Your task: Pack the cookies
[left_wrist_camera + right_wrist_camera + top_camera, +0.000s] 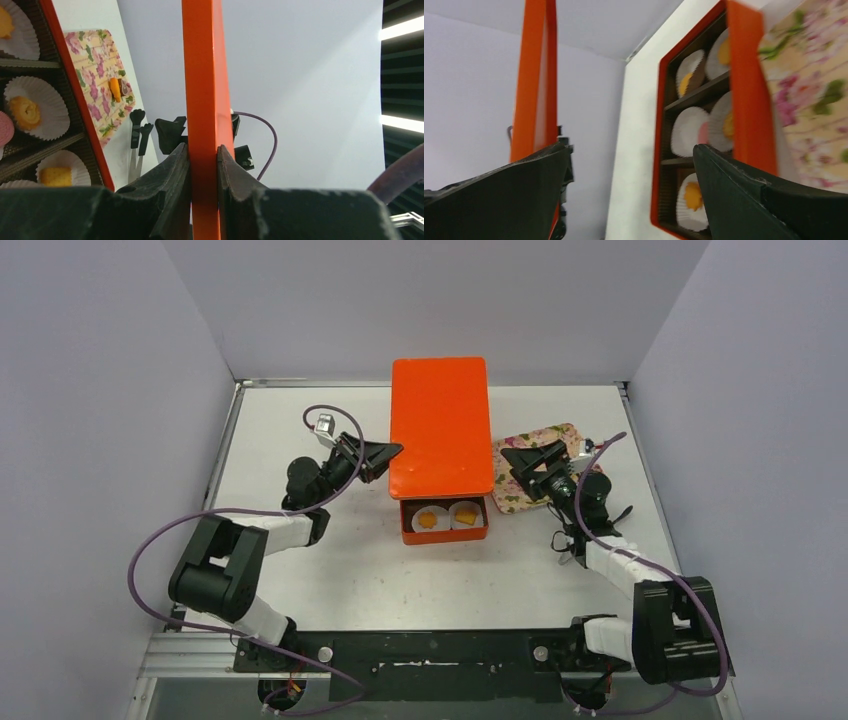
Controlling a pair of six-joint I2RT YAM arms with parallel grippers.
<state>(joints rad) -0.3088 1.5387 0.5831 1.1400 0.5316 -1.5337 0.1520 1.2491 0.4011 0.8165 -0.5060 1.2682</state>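
Two cookies (432, 520) show in the orange box (445, 537) beneath its lid (440, 425). The left hand (202, 150) pinches the lid; the right hand (631, 147) gapes wide, empty.

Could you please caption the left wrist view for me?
Left gripper pinching the orange lid by its edge, cookies in the box alongside.

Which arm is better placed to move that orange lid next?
Left, probably. The left gripper is shut on the edge of the orange lid, holding it over the box. The right gripper stands open beside the lid's other edge, gripping nothing, so it would have to grasp first.
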